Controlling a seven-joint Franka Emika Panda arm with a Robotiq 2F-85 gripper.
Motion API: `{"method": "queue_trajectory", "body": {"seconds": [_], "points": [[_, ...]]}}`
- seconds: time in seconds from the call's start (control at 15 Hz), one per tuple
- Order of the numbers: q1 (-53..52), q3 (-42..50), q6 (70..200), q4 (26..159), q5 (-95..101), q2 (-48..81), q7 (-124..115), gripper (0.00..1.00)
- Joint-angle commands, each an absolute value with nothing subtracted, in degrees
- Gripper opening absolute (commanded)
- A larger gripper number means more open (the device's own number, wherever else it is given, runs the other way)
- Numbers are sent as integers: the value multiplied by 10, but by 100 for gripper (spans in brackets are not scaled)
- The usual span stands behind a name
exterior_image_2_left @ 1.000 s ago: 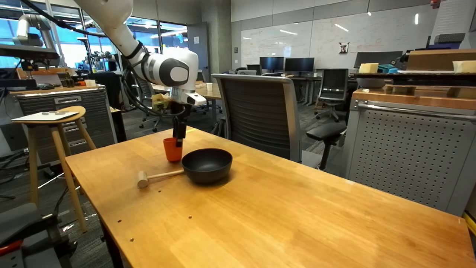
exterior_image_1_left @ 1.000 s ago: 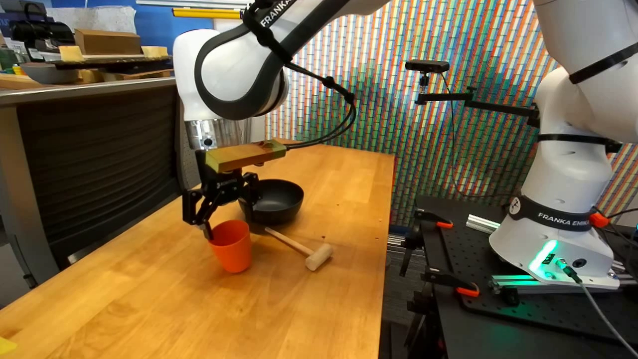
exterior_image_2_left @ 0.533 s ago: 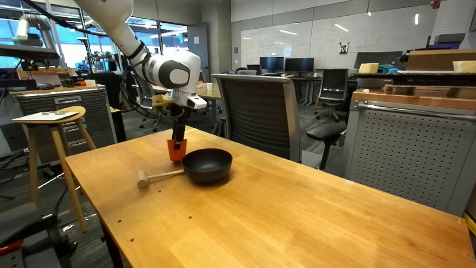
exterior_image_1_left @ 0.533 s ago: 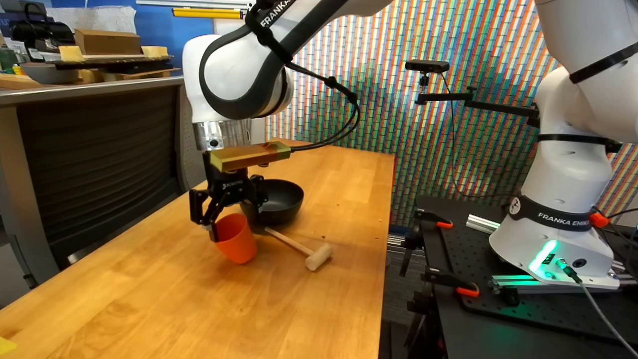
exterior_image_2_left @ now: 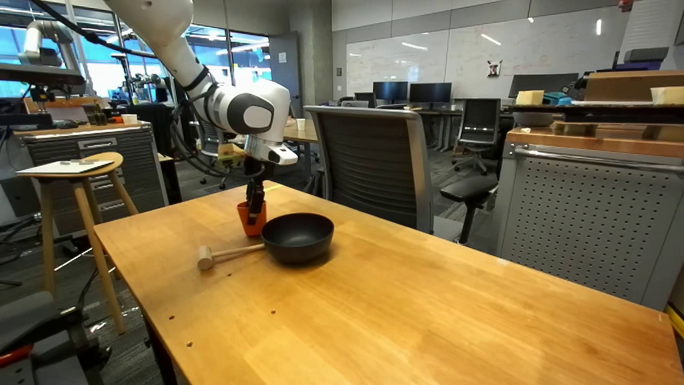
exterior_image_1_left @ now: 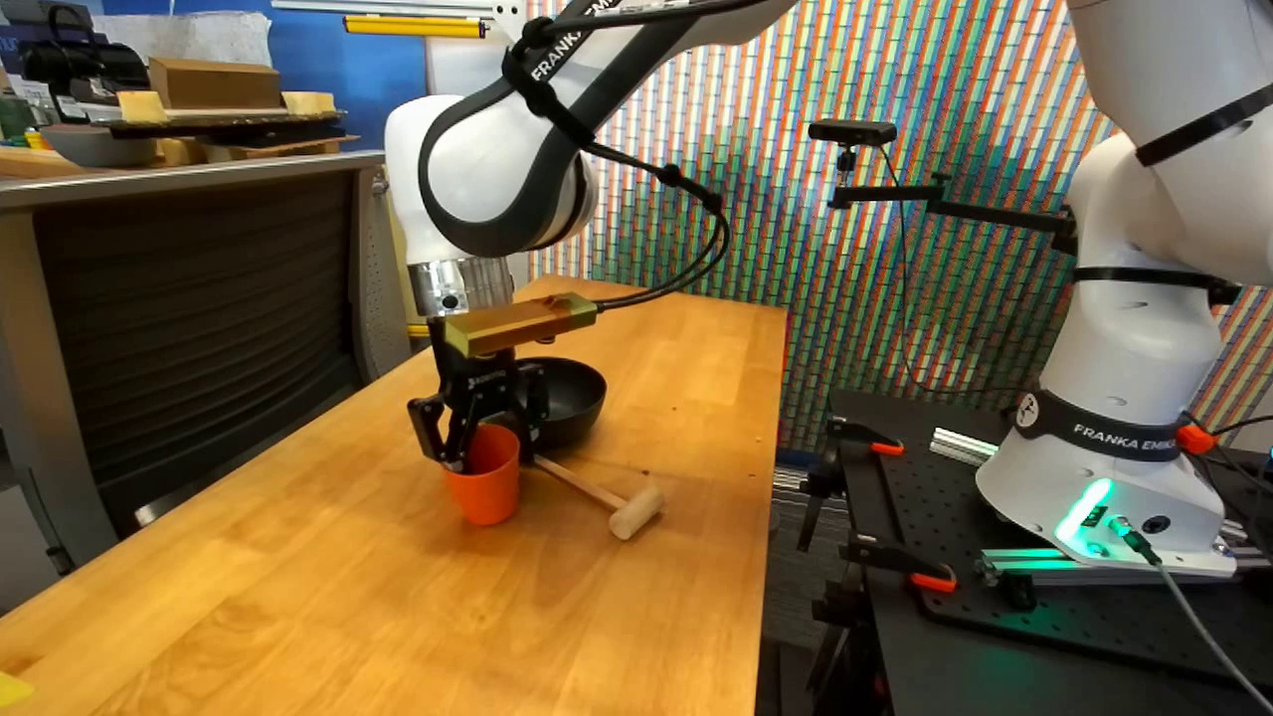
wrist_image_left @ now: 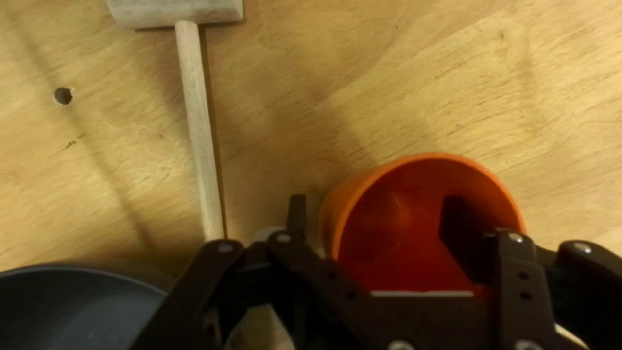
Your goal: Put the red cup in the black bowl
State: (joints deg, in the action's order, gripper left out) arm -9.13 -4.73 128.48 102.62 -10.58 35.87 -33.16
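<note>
The red cup (exterior_image_1_left: 487, 497) stands nearly upright on the table beside the black bowl (exterior_image_1_left: 572, 408). The cup (exterior_image_2_left: 254, 230) and the bowl (exterior_image_2_left: 297, 243) also show in an exterior view. My gripper (exterior_image_1_left: 491, 460) is open and lowered at the cup. In the wrist view, the gripper (wrist_image_left: 376, 214) has one finger inside the cup (wrist_image_left: 408, 182), near its far wall. The other finger is outside the cup, on the side toward the bowl (wrist_image_left: 73, 311), with a gap to the cup wall. The bowl is partly hidden by the gripper there.
A small wooden mallet (exterior_image_1_left: 636, 512) lies on the table near the cup, its handle end by the bowl. It also shows in the wrist view (wrist_image_left: 197, 121). A chair (exterior_image_2_left: 374, 166) stands along the table's edge.
The gripper has moved down and toward the bowl, one finger entering the cup. The cup has shifted slightly toward the bowl; it leaned half a second ago and is now more upright.
</note>
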Motion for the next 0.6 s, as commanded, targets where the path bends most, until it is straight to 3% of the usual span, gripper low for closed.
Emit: {"method": "queue_trajectory", "body": {"seconds": [0.0, 0.33, 0.53], "points": [[-90, -45, 1287, 1038, -129, 347, -309, 42], [-89, -47, 1286, 1037, -141, 348, -299, 5], [-90, -46, 1283, 1034, -144, 349, -295, 0]]}}
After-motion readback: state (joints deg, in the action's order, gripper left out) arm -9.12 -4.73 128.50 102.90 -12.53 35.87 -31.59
